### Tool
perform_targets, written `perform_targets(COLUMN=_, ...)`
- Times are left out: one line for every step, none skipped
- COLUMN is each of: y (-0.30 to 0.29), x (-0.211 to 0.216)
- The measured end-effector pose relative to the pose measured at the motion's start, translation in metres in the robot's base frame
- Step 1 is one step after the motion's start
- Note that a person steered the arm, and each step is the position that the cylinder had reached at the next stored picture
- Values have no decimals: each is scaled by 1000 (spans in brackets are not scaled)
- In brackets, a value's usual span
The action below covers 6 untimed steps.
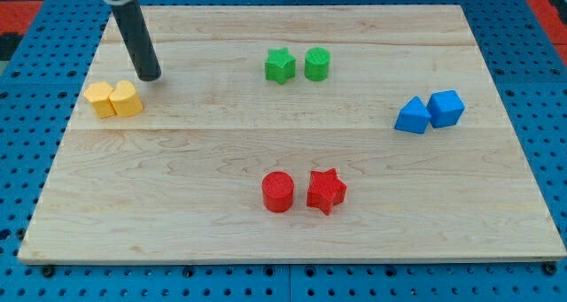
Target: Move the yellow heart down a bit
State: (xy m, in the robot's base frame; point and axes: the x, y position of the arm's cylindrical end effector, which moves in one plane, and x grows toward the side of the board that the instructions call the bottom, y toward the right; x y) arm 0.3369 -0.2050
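**Inspector:** Position of the working end?

**Operator:** My tip (150, 75), the lower end of the straight dark rod, rests on the pale wooden board (221, 240) near the view's top left. There is no hand to open or close, only the rod, and it holds nothing. It stands just above and slightly to the view's right of a pair of yellow blocks, apart from both.

**Inspector:** Which of the pair is the task's block?

**Operator:** The two touch side by side. The right-hand one I take to be the yellow heart (127, 99), though its shape is hard to make out at this size. The left-hand one, the other yellow block (100, 100), I cannot name by shape.

**Inspector:** Recommended approach?

**Operator:** In my judgement, shift the tip a little to the view's left until it sits squarely over the heart's upper edge, then push straight toward the view's bottom, slowly and briefly. An off-centre contact would probably spin the heart or drag its neighbour along.

**Inspector:** Obstructions below?

**Operator:** None near. The green star (279, 65) and green cylinder (317, 64), the blue triangular block (412, 116) and blue cube (446, 108), the red cylinder (277, 192) and red star (325, 191) all lie well apart from the path.
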Motion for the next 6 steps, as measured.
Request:
perform_targets(y=-25, x=41)
perform_targets(y=-25, x=89)
perform_targets(y=-25, x=112)
perform_targets(y=-3, x=80)
perform_targets(y=36, x=81)
perform_targets(y=17, x=133)
